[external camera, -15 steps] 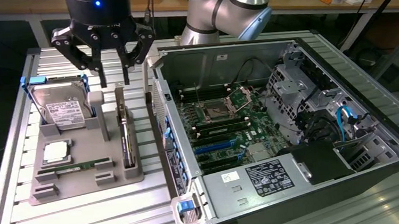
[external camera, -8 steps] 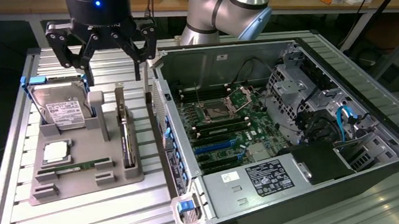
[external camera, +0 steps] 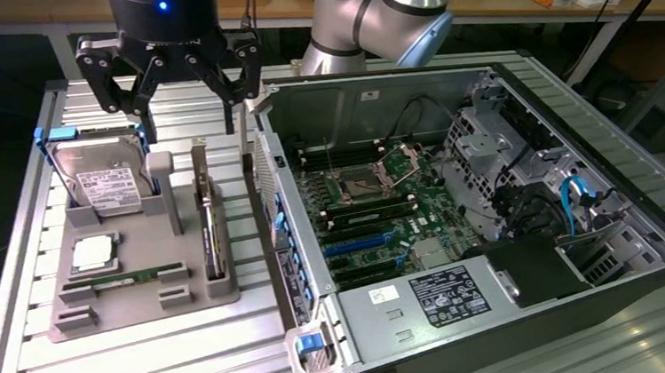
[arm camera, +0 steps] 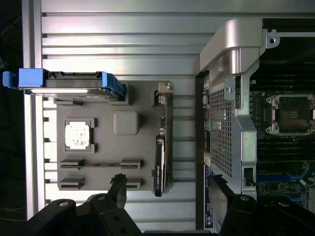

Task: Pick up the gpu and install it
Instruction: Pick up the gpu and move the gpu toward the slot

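Hovering spread wide and empty over the tray, the pincer has yet to grasp the gpu, which stands on edge in its slot beside the case, uninstalled.

I can't read the hard drive label, too tiny. The gpu has its bottom edge buried in the tray slot, and the tool is cropped at the wrist view's edge.

Tool, jaws spread and empty, is shown above the grey tray. The gpu is seated on edge along the tray's side nearest the computer case.
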Robot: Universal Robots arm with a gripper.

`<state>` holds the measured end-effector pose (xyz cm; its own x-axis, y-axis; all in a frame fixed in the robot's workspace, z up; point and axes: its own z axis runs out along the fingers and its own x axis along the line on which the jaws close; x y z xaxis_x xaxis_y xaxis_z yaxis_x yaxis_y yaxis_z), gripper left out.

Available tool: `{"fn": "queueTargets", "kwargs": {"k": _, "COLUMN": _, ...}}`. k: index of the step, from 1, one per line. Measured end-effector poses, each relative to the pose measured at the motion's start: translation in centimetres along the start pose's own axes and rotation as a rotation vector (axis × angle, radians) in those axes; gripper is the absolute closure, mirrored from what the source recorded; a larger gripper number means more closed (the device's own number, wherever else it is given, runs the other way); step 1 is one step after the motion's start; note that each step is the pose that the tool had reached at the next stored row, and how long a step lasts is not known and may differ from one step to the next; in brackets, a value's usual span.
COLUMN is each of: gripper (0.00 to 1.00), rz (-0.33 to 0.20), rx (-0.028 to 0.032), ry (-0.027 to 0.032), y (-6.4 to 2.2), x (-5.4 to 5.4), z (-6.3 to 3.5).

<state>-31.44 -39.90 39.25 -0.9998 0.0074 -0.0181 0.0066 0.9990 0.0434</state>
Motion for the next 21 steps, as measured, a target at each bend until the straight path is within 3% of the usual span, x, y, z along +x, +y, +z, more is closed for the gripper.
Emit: {"fn": "queueTargets", "kwargs": {"k": 21, "gripper": 0.22, "rz": -0.022, "rx": -0.0004, "ry": 0.0011, "y": 0.03, "x": 0.05, "z": 0.02}}
